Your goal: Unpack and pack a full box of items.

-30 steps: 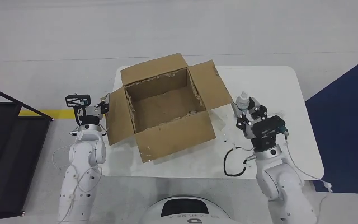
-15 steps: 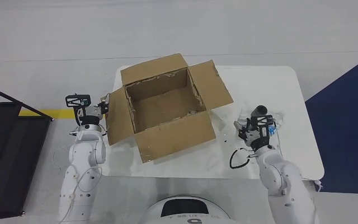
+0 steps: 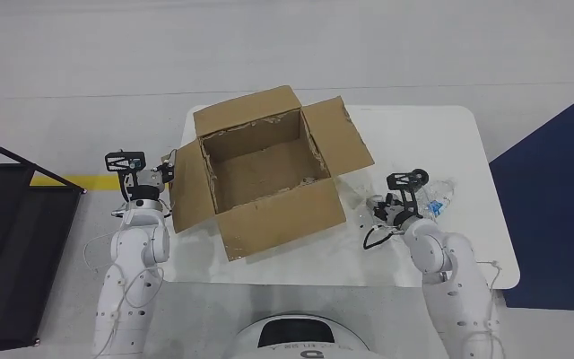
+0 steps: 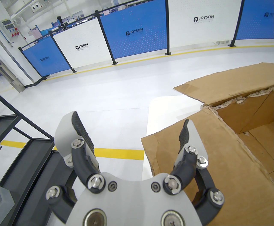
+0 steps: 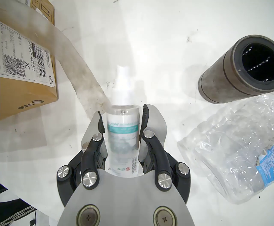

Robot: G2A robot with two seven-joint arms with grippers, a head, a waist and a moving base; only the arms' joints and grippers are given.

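Box (image 3: 265, 170) looks empty, unpacking judged near done: right hand (image 5: 123, 119) opens around the spray (image 5: 122, 137) over the bench (image 3: 448, 144) at box's 3 o'clock, near cylinder (image 5: 231, 72) and crushed bottle (image 5: 231, 149); left hand (image 4: 130, 119) wide open at 9 o'clock; repacking not yet begun.

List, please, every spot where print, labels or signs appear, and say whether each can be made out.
Box sticker: barcode, square code and a short code line, clear; the rest too small.
Upper box label: arrow signs, cut off at the edge.
Bottle: teal-banded label, blurred.
Crumpled plastic: scrap of blue label, unreadable.
Fence panels: one logo and word, repeated on each, clear.
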